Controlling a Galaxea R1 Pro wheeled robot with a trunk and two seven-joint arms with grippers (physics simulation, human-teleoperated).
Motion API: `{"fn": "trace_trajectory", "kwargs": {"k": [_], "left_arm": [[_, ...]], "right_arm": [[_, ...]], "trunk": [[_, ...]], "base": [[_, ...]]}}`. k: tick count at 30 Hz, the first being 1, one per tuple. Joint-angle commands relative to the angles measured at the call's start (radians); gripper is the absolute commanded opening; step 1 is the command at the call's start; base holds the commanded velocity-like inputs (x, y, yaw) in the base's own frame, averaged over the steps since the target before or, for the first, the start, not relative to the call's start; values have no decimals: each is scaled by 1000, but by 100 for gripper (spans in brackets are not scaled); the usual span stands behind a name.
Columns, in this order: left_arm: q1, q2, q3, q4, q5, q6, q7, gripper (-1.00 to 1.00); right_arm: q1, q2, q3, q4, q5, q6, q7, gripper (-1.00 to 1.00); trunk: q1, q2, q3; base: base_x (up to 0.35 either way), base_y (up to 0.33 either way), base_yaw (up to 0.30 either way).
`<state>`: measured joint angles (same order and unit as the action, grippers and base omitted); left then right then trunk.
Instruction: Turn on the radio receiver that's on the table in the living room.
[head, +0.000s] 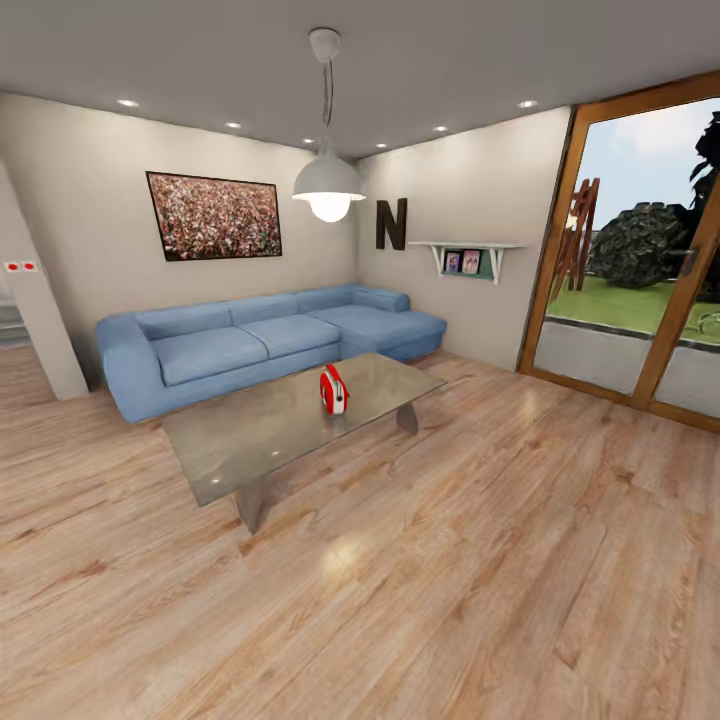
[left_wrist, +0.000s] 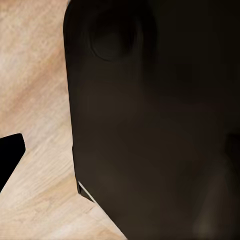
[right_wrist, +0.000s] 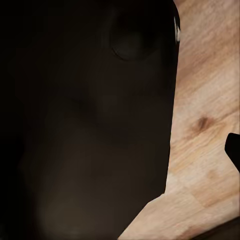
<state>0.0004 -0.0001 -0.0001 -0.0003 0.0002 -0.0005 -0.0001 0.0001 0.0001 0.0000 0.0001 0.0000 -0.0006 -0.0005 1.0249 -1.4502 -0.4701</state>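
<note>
Head view bright and sharp: light from the lit pendant lamp (head: 328, 187), ceiling spotlights (head: 232, 125) and daylight through the glass door (head: 640, 260). Glossy table (head: 260, 440) mirrors the room; soft glare patch on the floor (head: 345, 550). Wide-angle stretch at the edges. Both wrist views dim, soft, mostly blocked by a near-black, blurred body (left_wrist: 160, 125); floor strips lit evenly.
</note>
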Motion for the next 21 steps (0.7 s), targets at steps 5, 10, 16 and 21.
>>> {"fn": "trace_trajectory", "kwargs": {"k": [5,10,16,21], "left_arm": [[28,-28,-1,-3,1,-6,-1,100],[31,-56,-2,-3,1,-6,-1,100],[32,-76,-2,-3,1,-6,-1,100],[32,-79,0,-3,2,-6,-1,100]], "right_arm": [[-29,28,1,-2,0,-6,-5,100],[-57,51,-1,-3,1,-7,-6,100],[-71,51,-3,-3,2,-8,-6,100],[-71,51,-2,-3,1,-15,-6,100]], "trunk": [[0,0,0],[0,0,0],[0,0,0],[0,0,0]], "base": [[0,0,0],[0,0,0],[0,0,0],[0,0,0]]}}
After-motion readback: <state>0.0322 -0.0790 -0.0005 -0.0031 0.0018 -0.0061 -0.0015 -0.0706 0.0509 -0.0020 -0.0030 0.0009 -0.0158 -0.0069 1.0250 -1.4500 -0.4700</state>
